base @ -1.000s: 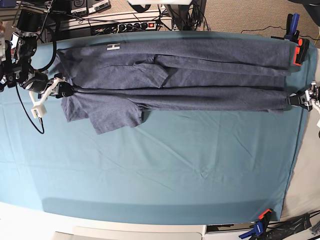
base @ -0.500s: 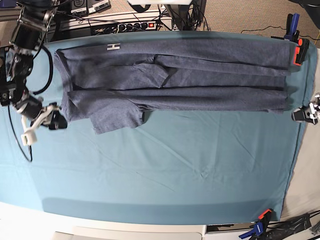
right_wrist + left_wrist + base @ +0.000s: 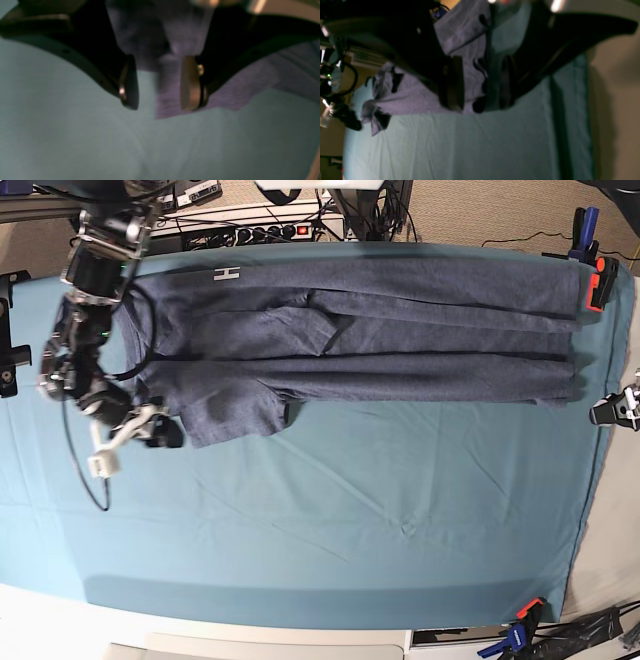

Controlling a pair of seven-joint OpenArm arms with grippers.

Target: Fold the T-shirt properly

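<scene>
T-shirt [image 3: 360, 330] lies flat on the teal table cloth [image 3: 330, 520], along the far side of the table in the base view. It is folded lengthwise into a long band that runs nearly the full width of the cloth. White lettering [image 3: 227, 274] shows near the far edge at one end. One short sleeve [image 3: 235, 413] sticks out from the near edge of the band toward the bare cloth.

Right gripper [image 3: 150, 430]: sits at the sleeve end of the shirt, just beside the sleeve's outer corner. In the right wrist view its two fingers stand apart, with blue-grey fabric and teal cloth both visible in the gap between them. Nothing is clamped. That view is blurred, so I cannot tell whether the fingertips touch the fabric.

Left gripper [image 3: 612, 410]: at the opposite end of the table, by the cloth's edge, just off the hem end of the shirt. In the left wrist view [image 3: 480, 100] its fingers are apart; the shirt's edge and the cloth show through the gap. No fabric is gripped.

Orange clamps hold the cloth at the far corner [image 3: 601, 280] and at the near edge [image 3: 527, 612]. A power strip [image 3: 270, 230] and cables lie behind the table.
</scene>
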